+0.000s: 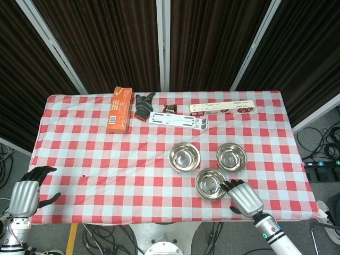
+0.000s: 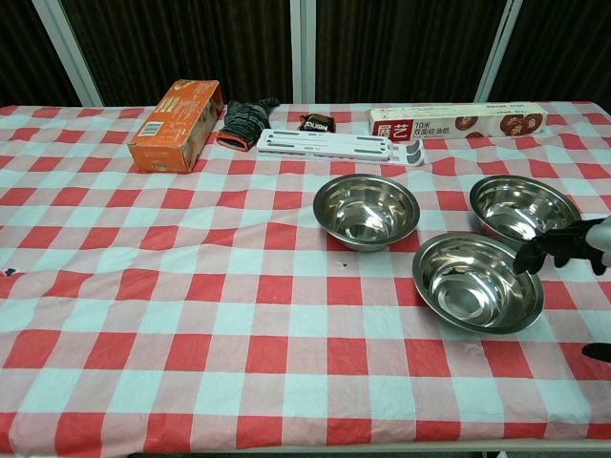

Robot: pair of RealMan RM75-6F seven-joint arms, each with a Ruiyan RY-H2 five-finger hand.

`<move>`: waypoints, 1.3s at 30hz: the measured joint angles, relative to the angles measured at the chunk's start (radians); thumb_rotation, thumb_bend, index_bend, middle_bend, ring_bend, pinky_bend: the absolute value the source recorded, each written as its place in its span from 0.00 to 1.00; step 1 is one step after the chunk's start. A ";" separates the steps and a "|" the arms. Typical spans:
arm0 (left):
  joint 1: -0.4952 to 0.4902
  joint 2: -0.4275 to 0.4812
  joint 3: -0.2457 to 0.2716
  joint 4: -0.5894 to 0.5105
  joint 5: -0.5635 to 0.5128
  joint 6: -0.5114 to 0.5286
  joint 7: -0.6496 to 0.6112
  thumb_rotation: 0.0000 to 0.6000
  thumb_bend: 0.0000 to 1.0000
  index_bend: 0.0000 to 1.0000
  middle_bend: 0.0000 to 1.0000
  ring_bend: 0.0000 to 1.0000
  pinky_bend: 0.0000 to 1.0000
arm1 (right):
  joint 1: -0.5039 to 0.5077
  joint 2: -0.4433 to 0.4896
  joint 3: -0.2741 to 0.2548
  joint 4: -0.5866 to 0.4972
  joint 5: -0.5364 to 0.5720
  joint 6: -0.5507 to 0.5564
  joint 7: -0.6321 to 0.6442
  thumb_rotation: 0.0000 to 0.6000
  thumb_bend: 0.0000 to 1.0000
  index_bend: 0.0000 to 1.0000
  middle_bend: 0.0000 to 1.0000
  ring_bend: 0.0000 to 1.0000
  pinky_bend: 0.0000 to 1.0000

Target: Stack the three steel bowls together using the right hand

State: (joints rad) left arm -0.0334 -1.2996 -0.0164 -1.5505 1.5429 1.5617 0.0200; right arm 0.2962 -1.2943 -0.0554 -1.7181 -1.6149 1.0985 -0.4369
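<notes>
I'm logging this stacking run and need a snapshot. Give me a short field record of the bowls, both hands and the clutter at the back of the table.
bowls: three steel bowls, all apart, none stacked: left bowl, right bowl, near bowl
right hand: at the near bowl's right rim, fingers over the rim, holding nothing
left hand: off the table's left corner, empty
back of table: orange box, dark glove, white rack, long foil box
cloth: red and white checked tablecloth

i saw my right hand [image 2: 573,250] reach in from the right, its dark fingertips [image 2: 531,258] over the near bowl's [image 2: 477,282] right rim, holding nothing.
</notes>
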 measured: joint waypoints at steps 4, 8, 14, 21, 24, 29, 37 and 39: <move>0.001 -0.007 0.000 0.018 -0.003 -0.002 -0.015 1.00 0.12 0.34 0.38 0.26 0.34 | 0.030 -0.031 0.012 0.015 0.004 -0.030 -0.033 1.00 0.09 0.32 0.33 0.28 0.40; 0.002 -0.014 0.000 0.037 -0.006 -0.004 -0.027 1.00 0.12 0.34 0.38 0.26 0.34 | 0.056 -0.053 0.022 0.036 0.017 -0.057 -0.043 1.00 0.09 0.35 0.35 0.28 0.40; 0.004 -0.019 -0.003 0.059 -0.011 -0.004 -0.035 1.00 0.12 0.34 0.38 0.26 0.34 | 0.082 -0.085 0.027 0.068 0.047 -0.098 -0.033 1.00 0.10 0.37 0.37 0.28 0.41; 0.006 -0.019 -0.008 0.070 -0.017 0.000 -0.032 1.00 0.12 0.34 0.38 0.26 0.34 | 0.114 -0.132 0.030 0.111 0.060 -0.125 -0.002 1.00 0.15 0.43 0.41 0.32 0.41; 0.006 -0.019 -0.009 0.072 -0.019 -0.002 -0.032 1.00 0.12 0.34 0.38 0.26 0.34 | 0.127 -0.150 0.031 0.129 0.063 -0.133 0.007 1.00 0.18 0.47 0.43 0.33 0.41; 0.005 -0.019 -0.009 0.073 -0.019 -0.006 -0.034 1.00 0.12 0.34 0.38 0.26 0.34 | 0.139 -0.169 0.029 0.150 0.070 -0.139 0.020 1.00 0.26 0.52 0.47 0.36 0.42; 0.005 -0.017 -0.008 0.073 -0.025 -0.013 -0.040 1.00 0.12 0.34 0.38 0.26 0.34 | 0.149 -0.185 0.026 0.169 0.096 -0.142 0.023 1.00 0.37 0.61 0.54 0.43 0.50; 0.005 -0.016 -0.008 0.072 -0.025 -0.014 -0.042 1.00 0.12 0.34 0.38 0.26 0.34 | 0.150 -0.187 0.025 0.170 0.098 -0.140 0.023 1.00 0.39 0.64 0.56 0.45 0.53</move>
State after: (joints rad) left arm -0.0286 -1.3156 -0.0245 -1.4786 1.5181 1.5481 -0.0216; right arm 0.4465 -1.4810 -0.0303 -1.5482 -1.5171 0.9582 -0.4141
